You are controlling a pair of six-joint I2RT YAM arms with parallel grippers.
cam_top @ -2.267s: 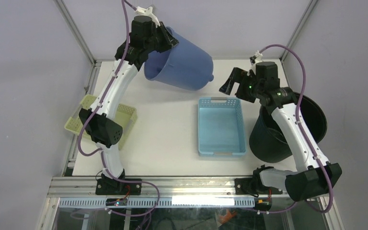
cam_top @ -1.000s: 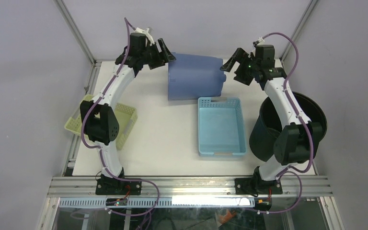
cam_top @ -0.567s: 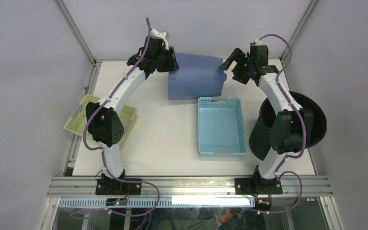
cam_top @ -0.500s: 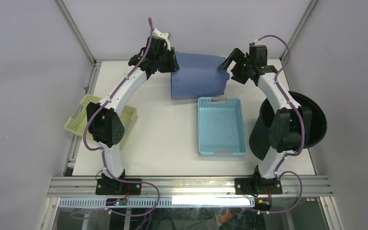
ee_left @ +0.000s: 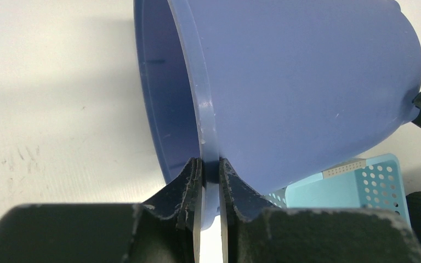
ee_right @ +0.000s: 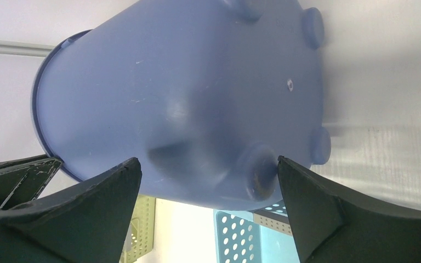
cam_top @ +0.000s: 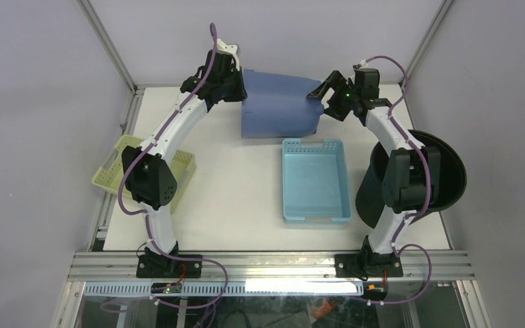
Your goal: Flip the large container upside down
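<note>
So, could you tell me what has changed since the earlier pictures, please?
The left gripper swung the blue container down onto its side and clamps its rim. The right gripper reached farther back, open, its fingers flanking the container's base. The blue tray, green basket and black bucket stayed put.

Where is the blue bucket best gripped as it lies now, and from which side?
The rim, from the mouth end, one finger inside and one outside, as the left hand grips it now. The bucket is tipped on its side, so the thin lip is exposed; its tapered wall looks wide and slippery. The open right hand at the base could only steady it.
</note>
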